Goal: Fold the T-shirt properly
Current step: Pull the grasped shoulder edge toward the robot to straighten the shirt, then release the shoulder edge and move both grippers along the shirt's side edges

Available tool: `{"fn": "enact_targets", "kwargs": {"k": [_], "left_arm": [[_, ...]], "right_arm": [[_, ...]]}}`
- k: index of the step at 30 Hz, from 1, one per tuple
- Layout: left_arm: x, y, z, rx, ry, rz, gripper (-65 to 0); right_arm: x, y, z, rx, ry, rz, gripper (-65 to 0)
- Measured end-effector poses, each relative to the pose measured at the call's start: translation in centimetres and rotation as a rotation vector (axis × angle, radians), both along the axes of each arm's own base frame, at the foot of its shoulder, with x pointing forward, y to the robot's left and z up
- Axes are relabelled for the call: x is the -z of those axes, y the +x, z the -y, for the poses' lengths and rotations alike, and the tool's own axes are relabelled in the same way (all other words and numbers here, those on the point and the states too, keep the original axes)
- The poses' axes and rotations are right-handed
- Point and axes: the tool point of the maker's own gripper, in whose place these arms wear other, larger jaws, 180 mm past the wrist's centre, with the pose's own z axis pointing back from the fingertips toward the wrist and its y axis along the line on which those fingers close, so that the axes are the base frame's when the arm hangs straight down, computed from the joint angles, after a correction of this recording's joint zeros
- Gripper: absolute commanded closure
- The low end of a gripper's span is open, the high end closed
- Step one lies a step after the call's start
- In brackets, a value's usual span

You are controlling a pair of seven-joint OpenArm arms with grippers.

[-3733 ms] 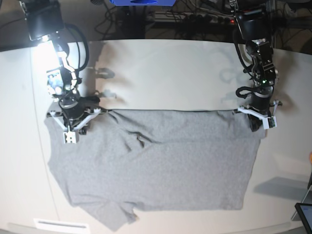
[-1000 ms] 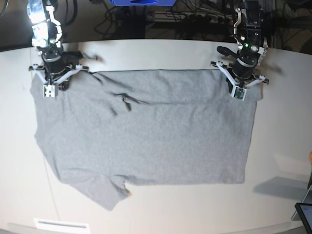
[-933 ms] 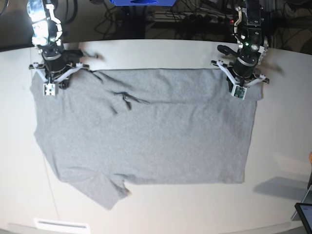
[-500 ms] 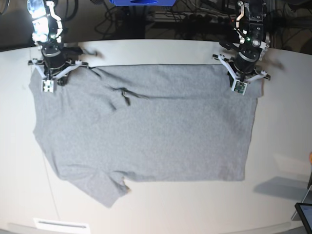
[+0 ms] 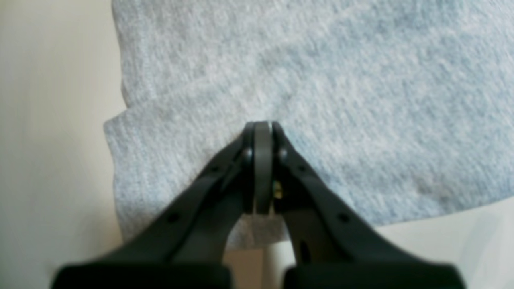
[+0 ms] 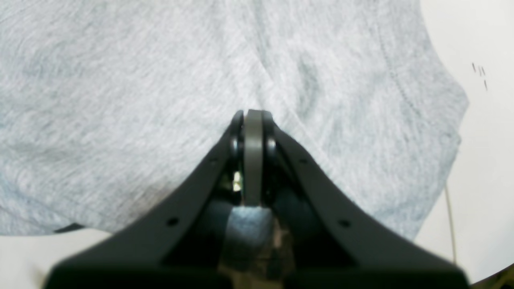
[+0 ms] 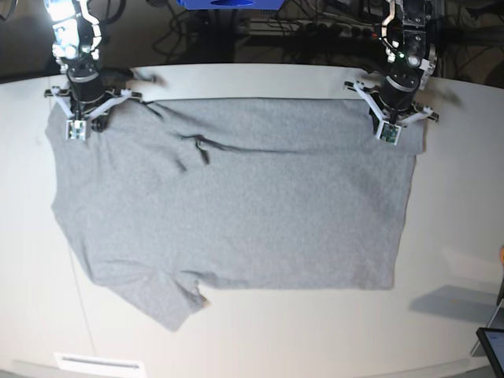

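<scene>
The heather-grey T-shirt [image 7: 236, 205] lies spread out with its plain side up on the white table [image 7: 457, 220]. One sleeve points to the front left. My left gripper [image 7: 393, 118] is at the shirt's far right corner. In the left wrist view, the left gripper [image 5: 263, 125] is shut on a pinch of the T-shirt [image 5: 361, 80] near its hem corner. My right gripper [image 7: 82, 112] is at the far left corner. From the right wrist camera, the right gripper [image 6: 253, 114] is shut on the T-shirt [image 6: 100, 80] beside a stitched seam.
A small dark crease [image 7: 201, 150] sits in the cloth near the far left. Cables and a blue object [image 7: 228, 3] lie beyond the table's far edge. A white strip [image 7: 98, 364] is at the front left, and a dark screen corner [image 7: 492, 346] at the front right.
Both grippers have moved toward the far edge of the table, still shut on the shirt. The whole shirt has slid away with them and its top edge is straighter.
</scene>
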Motion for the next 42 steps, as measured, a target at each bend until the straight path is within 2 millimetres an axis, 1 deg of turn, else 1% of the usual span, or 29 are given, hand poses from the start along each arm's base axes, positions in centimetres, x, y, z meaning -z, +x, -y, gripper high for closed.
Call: {"fn": "enact_targets", "kwargs": {"k": [11,25,29,33,38,42], "left_arm": [[0.3,-1.3,0.0,0.001,-0.003,-0.007,0.0],[0.2,-1.2,-0.1,-0.004,-0.003,-0.009,0.0],[0.1,-0.8,-0.3,-0.013,-0.006,-0.008,0.0],[-0.5,-0.5,-0.2,-0.008,0.01,-0.015,0.0],[-1.5,-0.2,0.3,0.006,0.016,0.003,0.0],[-1.6,-0.1,0.4,0.007,0.016,0.009,0.0]], "right_arm": [[0.1,-0.7,0.0,-0.005,-0.01,-0.003,0.0],[0.0,-0.6,0.0,-0.004,-0.009,-0.002,0.0],[-0.4,-0.7,-0.4,-0.004,0.006,-0.023,0.0],[-0.7,-0.8,-0.7,0.001,0.024,-0.035,0.0],[-0.8,-0.2,-0.8,0.001,0.027,-0.034,0.0],[-0.9,0.1,-0.8,0.001,0.032,-0.03,0.0]]}}
